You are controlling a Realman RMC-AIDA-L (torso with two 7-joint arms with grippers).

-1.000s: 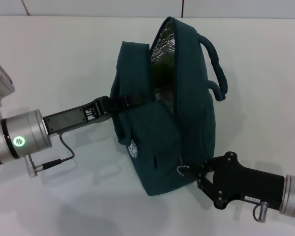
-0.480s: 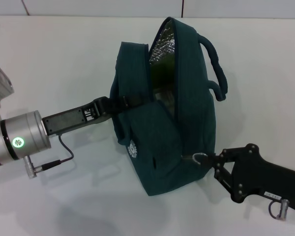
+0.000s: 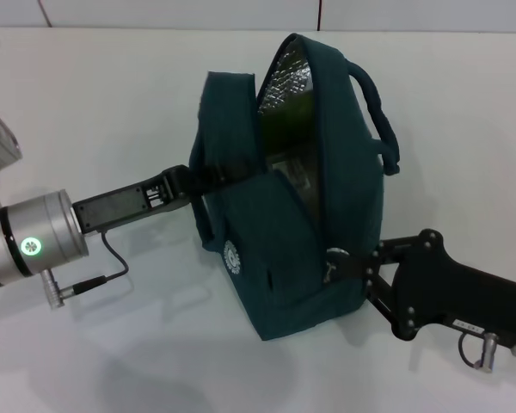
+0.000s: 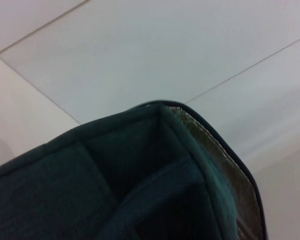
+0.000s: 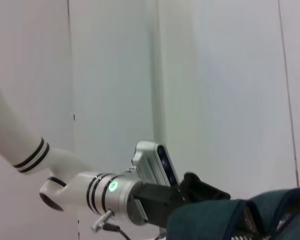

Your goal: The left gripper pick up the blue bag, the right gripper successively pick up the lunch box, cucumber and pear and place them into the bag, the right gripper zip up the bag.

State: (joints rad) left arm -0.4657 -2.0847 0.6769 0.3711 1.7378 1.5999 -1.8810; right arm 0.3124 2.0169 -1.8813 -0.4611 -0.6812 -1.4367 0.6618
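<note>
While the left gripper (image 3: 198, 179) stays clamped on the blue bag (image 3: 284, 241), the right gripper (image 3: 348, 265) pinches the ring pull (image 3: 334, 255) at the zipper's low end. Its open track runs up and away from that hand.

**Q:** Which features distinguish the left arm?

**A:** The left gripper (image 3: 208, 176) is formed of flat black links in which small screws are set. A silver cylindrical wrist cuff (image 3: 36, 241), ringed in black and marked by a green indicator light, is joined to it. A thin black cable (image 3: 110, 261) is looped from the link to a metal plug beneath the cuff. In the right wrist view, white arm segments (image 5: 20, 145) with paired black bands are shown.

**Q:** And the right arm?

**A:** The right gripper (image 3: 348, 265) is built of black angular plates studded with screw heads. A white label (image 3: 466, 325) and a small looped black cable with a metal plug are carried near its wrist.
</note>
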